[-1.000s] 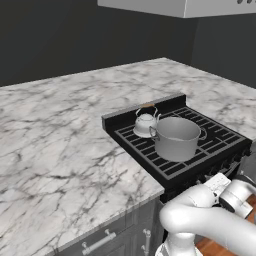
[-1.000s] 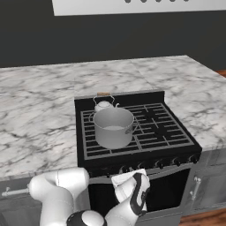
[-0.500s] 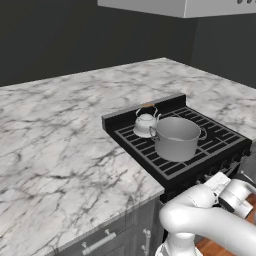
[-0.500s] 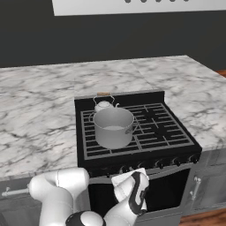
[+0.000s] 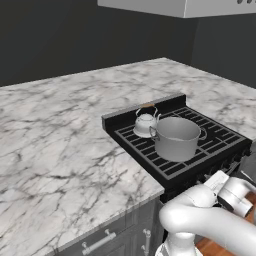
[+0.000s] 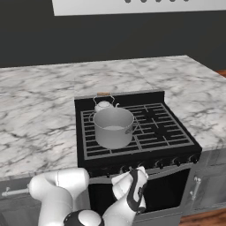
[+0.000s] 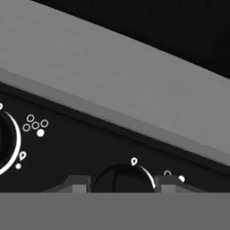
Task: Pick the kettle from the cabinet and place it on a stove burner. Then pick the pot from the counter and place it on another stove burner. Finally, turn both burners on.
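My gripper [image 7: 120, 185], jaws clamped on a half-hidden stove knob [image 7: 122, 179], sits below the pot [image 6: 114, 127], which partly masks the kettle [image 6: 104, 105].

Kettle [image 6: 104, 105] perhaps half behind pot [image 6: 114, 127]

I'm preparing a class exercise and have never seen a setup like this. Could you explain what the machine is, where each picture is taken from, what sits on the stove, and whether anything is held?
This is a rendered kitchen with a white robot arm on a driving base. Two cameras ride behind the arm, left and right; a third sits on its hand. The pot and the kettle behind it both stand on the stove burners, set in the marble counter. In the hand view the gripper is close to the stove's front panel, its fingertips either side of a round knob. Whether it grips the knob is unclear.
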